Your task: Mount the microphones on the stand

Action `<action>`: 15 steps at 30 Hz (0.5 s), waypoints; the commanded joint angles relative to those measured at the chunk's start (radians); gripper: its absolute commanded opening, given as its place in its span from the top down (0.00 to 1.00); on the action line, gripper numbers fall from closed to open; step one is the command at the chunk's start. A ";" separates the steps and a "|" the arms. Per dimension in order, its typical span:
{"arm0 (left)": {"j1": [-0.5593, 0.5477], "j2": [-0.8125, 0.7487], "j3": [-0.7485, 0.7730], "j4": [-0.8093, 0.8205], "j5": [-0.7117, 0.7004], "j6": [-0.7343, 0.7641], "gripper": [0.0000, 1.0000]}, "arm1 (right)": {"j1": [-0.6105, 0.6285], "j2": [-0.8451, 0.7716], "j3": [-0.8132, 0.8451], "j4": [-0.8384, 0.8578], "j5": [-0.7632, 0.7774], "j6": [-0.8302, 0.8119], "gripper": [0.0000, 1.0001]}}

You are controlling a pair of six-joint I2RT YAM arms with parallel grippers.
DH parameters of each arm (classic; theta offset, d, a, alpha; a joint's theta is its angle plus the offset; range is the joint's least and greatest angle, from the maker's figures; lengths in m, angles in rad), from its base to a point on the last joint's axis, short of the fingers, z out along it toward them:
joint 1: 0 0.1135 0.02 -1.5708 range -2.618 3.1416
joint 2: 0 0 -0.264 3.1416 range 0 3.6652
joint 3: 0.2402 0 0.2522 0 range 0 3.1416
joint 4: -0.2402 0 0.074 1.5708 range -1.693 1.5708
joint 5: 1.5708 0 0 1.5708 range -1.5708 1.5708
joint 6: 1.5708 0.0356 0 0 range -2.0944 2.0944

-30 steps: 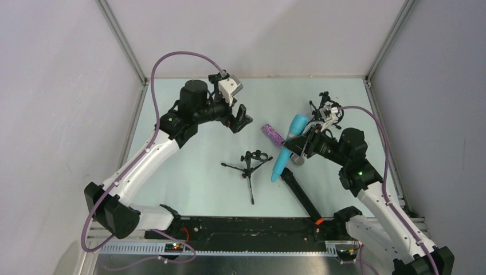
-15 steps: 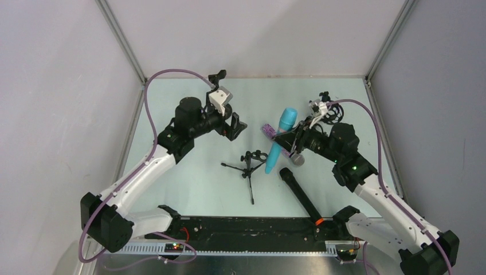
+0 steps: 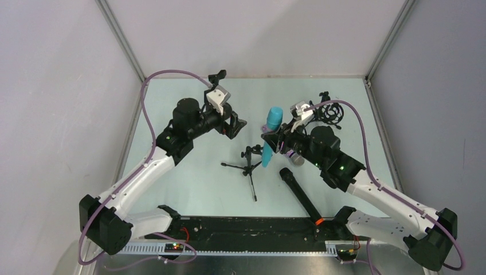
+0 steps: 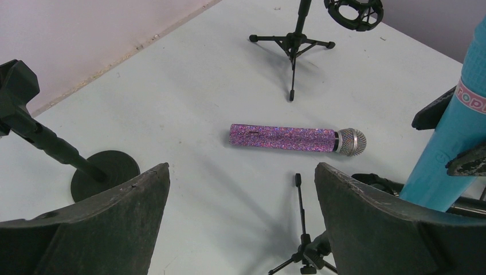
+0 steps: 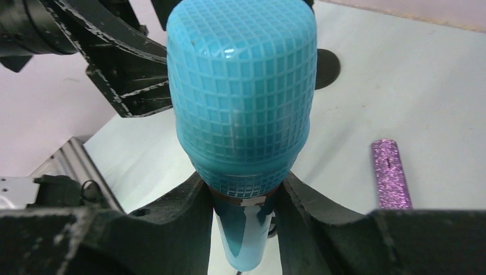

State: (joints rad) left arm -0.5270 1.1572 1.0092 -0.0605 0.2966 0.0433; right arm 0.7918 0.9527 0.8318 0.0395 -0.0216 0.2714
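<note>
My right pincer clamps the light blue microphone just below its head; it looks rigid, smooth, probably slippery; left pincer wide, empty.

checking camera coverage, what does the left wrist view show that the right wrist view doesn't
Only the left wrist view: the purple microphone whole, silver grille included, lying flat on the table, and a tripod stand standing beyond it.
Only the right wrist view: the mesh head of the blue microphone close up, with the right claw shut on the body just below it.
Both: the blue microphone and the purple microphone, though the right wrist view catches only part of the purple handle.
</note>
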 commanded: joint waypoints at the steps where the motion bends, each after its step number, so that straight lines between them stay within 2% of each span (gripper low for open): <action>1: 0.005 -0.029 -0.007 0.046 -0.015 0.008 0.00 | 0.026 -0.009 0.047 0.026 0.150 -0.084 1.00; 7: 0.005 -0.038 -0.011 0.046 -0.026 0.016 0.00 | 0.046 -0.033 0.047 -0.002 0.157 -0.109 1.00; 15: 0.005 -0.040 -0.016 0.046 -0.033 0.025 0.00 | 0.046 -0.089 0.047 -0.002 -0.011 -0.155 1.00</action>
State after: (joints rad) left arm -0.5270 1.1454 0.9958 -0.0555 0.2794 0.0509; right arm 0.8322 0.9073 0.8322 -0.0139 0.0528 0.1623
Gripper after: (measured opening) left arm 0.996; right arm 0.424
